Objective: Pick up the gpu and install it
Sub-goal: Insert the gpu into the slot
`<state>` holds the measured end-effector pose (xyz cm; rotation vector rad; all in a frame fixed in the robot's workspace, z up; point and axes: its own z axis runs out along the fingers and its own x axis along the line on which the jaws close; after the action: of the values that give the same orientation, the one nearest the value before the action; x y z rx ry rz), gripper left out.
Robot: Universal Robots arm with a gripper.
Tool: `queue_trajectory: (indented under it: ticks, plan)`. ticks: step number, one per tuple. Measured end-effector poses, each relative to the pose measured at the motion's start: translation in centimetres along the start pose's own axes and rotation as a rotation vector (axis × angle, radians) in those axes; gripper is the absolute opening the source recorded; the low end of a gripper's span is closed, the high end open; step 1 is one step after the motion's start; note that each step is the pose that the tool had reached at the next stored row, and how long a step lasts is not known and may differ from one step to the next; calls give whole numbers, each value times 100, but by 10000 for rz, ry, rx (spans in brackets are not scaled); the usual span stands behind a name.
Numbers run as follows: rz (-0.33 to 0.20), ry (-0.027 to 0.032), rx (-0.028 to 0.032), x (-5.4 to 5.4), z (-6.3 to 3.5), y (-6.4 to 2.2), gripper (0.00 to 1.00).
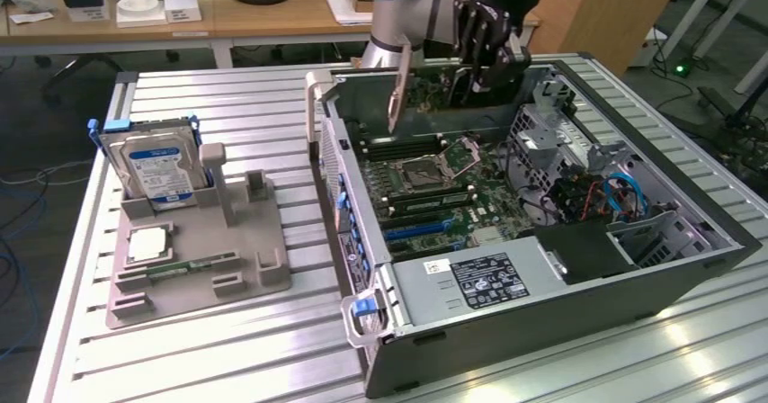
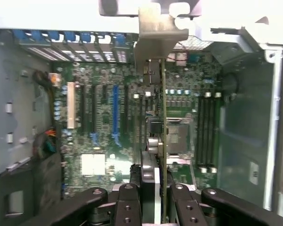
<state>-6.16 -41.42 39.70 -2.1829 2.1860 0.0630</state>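
Here, gpu [image 2: 163, 108] (edge-on) clamped between the jaws.

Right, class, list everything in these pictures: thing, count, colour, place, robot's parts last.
gpu: one, black, silvery bracket, upright above the motherboard
computer case: one, dark grey, open, on the table
motherboard: one, green, inside the case
power supply: one, grey, inside the case
hard drive: one, silver, upright in the holder
memory stick: one, green, lying in the holder
holder: one, grey, table, exterior view's left
table: one, silvery, under everything
gripper: one, black, shut on the gpu
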Motion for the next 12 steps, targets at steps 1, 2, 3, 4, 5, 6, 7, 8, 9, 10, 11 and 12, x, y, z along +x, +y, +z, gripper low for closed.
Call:
queue_trajectory:
  ticks: [1, 2, 3, 4, 5, 6, 7, 8, 9, 10, 11, 12]
  plan:
    - [-13, -108, -2, 0, 3, 0, 28]
    - [-18, -137, 0, 0, 10, -2, 28]
    - [-19, -140, -1, 1, 18, -5, 28]
    - [-18, -139, 4, 2, 30, -5, 28]
    - [-19, -140, 19, 3, 43, -6, 28]
    - [-22, -140, 50, 3, 55, -7, 28]
    - [-25, -139, 94, 4, 62, -8, 28]
    - [-30, -138, 148, 4, 68, -8, 28]
    - [-33, -139, 190, 5, 76, -8, 28]
    - [-35, -139, 204, 5, 82, -9, 28]
    - [-35, -140, 204, 6, 90, -9, 28]
    - [-29, -139, 205, 7, 99, -9, 28]
